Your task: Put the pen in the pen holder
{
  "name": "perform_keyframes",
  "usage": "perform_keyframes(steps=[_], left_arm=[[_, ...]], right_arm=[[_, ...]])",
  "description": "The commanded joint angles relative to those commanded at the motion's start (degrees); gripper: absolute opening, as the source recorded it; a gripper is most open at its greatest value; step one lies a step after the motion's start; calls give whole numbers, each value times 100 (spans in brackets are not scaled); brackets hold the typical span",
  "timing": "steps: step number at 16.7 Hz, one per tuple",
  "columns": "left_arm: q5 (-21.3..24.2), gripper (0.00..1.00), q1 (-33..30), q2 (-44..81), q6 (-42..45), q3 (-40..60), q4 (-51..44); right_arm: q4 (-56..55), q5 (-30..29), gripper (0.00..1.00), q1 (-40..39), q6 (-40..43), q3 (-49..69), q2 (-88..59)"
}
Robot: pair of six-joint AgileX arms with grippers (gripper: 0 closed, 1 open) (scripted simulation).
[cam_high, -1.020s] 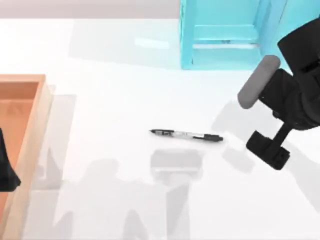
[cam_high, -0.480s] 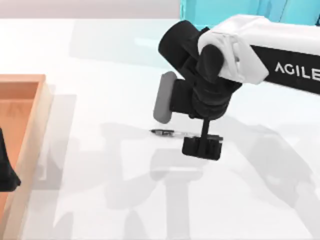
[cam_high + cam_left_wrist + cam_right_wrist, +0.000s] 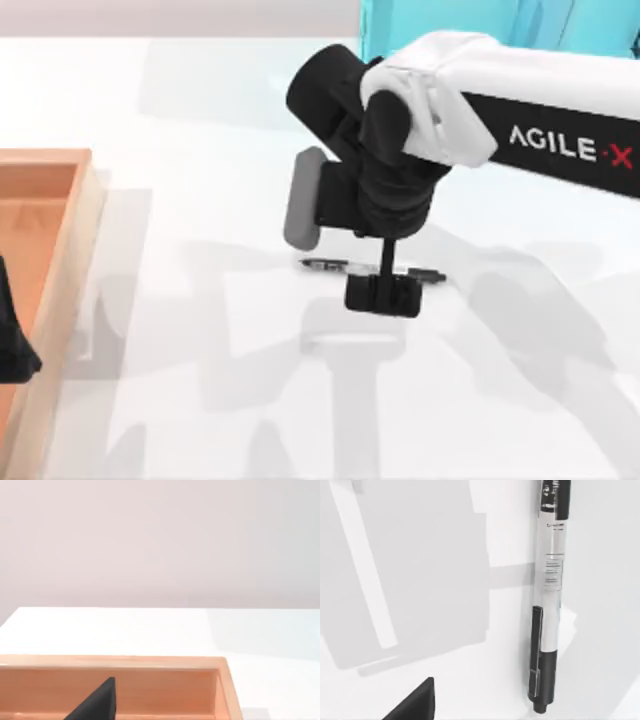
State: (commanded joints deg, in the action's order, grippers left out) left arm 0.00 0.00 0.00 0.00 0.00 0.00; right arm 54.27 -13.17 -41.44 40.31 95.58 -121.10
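The pen (image 3: 325, 265) lies flat on the white table, near its middle, pointing left to right. It is slim and black with a silvery see-through barrel. My right gripper (image 3: 383, 293) hangs directly over the pen's middle and hides that part; both pen ends stick out beside it. In the right wrist view the pen (image 3: 547, 605) lies loose on the table, clip end nearest the camera. The cyan pen holder (image 3: 440, 70) stands at the back of the table, right of centre, partly behind my right arm. My left gripper (image 3: 12, 345) stays parked at the far left.
An open wooden tray (image 3: 62, 250) sits at the table's left edge under the left gripper; its rim (image 3: 150, 661) also appears in the left wrist view. My right arm's white link reaches in from the right across the back.
My right arm has swung in from the right edge to above the pen, then edged a little further left. The pen has not moved. The left arm is still.
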Motion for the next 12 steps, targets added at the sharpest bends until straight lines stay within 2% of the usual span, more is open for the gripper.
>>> perform_keyframes(steps=[4,12], left_arm=[[0,100,0,0,0,0,0],[0,100,0,0,0,0,0]], right_arm=[[-235,9,100,57,50,-84,-157],[-1645,40,100,290,279,-482,-1101]])
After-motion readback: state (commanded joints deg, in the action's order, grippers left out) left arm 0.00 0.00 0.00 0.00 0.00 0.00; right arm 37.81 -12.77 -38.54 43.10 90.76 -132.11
